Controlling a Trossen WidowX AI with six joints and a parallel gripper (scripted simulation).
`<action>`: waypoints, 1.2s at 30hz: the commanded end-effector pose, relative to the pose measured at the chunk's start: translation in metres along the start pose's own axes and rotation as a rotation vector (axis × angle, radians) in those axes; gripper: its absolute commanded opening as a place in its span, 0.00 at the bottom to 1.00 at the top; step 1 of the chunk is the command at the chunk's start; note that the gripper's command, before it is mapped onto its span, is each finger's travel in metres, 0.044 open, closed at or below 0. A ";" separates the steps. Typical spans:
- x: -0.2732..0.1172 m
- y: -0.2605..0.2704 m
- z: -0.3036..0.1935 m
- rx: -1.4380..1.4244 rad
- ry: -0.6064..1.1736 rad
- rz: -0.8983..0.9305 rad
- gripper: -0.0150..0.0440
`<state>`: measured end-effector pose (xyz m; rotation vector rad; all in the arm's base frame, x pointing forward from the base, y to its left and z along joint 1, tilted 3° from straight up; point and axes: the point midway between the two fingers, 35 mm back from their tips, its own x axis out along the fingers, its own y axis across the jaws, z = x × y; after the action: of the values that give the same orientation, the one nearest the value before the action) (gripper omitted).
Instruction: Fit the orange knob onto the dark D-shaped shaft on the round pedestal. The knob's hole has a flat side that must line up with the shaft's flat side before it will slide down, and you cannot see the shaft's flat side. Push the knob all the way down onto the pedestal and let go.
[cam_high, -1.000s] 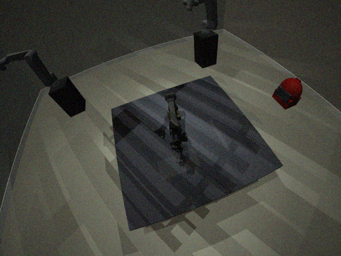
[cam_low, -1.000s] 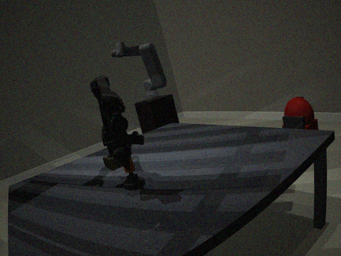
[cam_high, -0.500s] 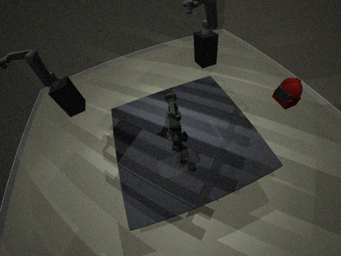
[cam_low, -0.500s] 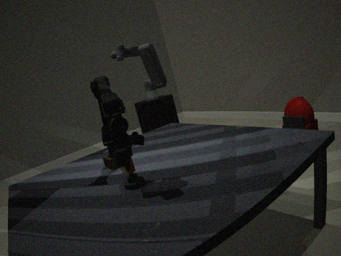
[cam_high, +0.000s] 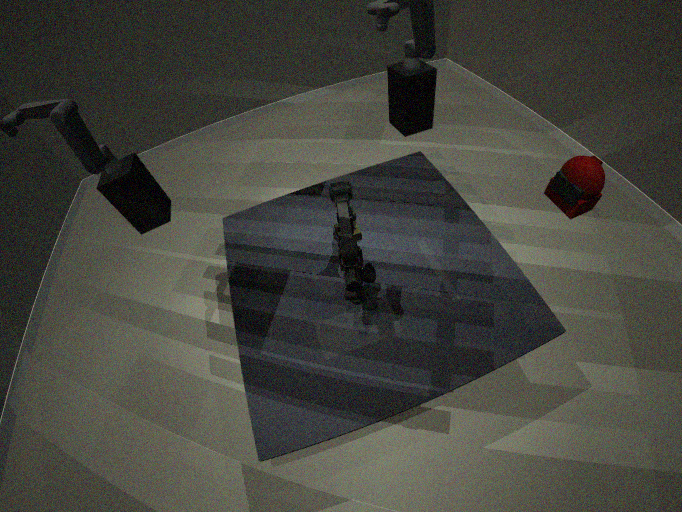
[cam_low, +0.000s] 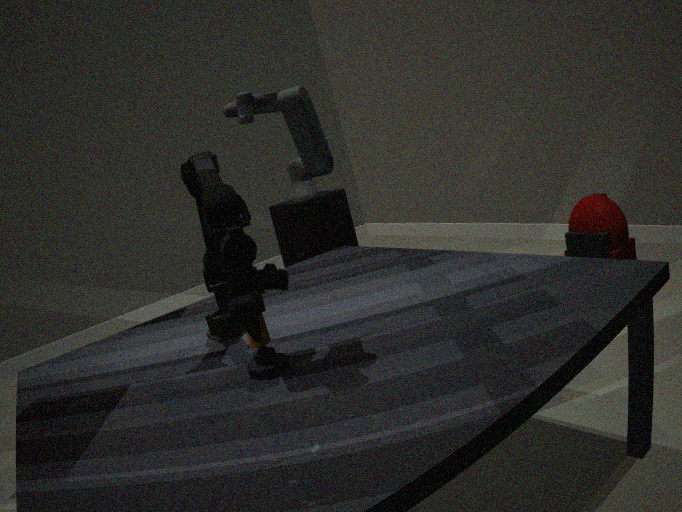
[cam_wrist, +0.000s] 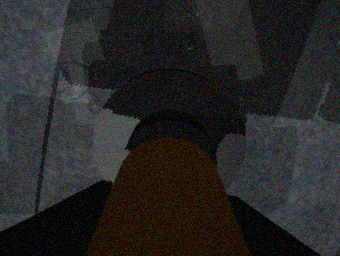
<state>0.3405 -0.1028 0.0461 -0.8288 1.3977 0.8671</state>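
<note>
The orange knob (cam_low: 262, 336) (cam_wrist: 170, 215) stands upright between the fingers of my gripper (cam_low: 256, 324) (cam_wrist: 168, 200), which is shut on it. The round pedestal (cam_low: 260, 371) (cam_wrist: 172, 92) is dark, with a wide base and a narrower raised part. The knob's lower end is over that raised part, and the dark part shows below the orange in the exterior view. The shaft cannot be made out, and whether the knob is around it is hidden. In the top view the arm hides the knob, and the pedestal is too dark to tell.
The blue-grey table (cam_high: 330, 380) (cam_low: 181, 440) carries my arm and broad shadows. Beyond it are a black block (cam_high: 411, 99) (cam_low: 314, 225) with a grey arm, another black block (cam_high: 134, 192) with an arm, and a red domed object (cam_high: 582, 176) (cam_low: 597, 217).
</note>
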 end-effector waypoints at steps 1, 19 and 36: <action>-0.004 -0.001 0.000 -0.004 0.002 -0.001 0.25; 0.000 -0.002 0.000 -0.213 0.002 -0.001 0.25; -0.004 -0.001 0.000 -0.222 0.002 -0.001 0.25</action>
<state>0.3410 -0.1028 0.0474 -0.9881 1.3218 1.0289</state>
